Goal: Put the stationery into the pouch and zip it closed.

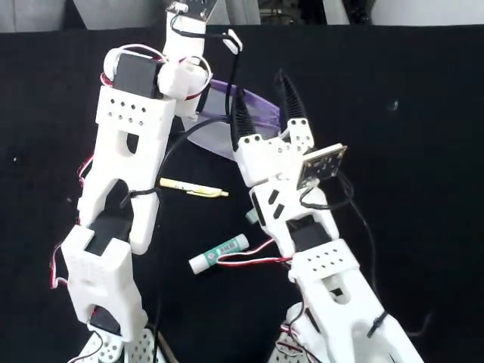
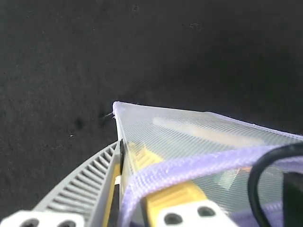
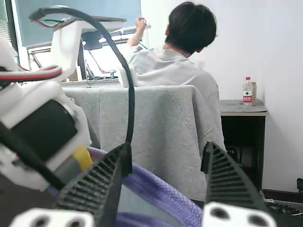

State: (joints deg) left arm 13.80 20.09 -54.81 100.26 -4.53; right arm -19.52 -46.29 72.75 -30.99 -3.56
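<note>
Left arm (image 1: 125, 151) stretched long across the table, elbow high, wrist bent down at the far end; my left gripper (image 2: 125, 151) is pinched onto the edge of the pouch (image 2: 199, 137). Right arm (image 1: 318, 257) reaches forward beside it, wrist lifted. Right gripper (image 1: 261, 87) pointing away, black fingers (image 3: 99, 184) partly open.

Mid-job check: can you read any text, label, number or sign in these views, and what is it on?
No text is legible enough to quote.
On the glue stick: green print, too small to read.
On the yellow pen: no readable marking.
On the bottle in the room behind: a red label, too small to read.
On the pouch: no print visible.
</note>
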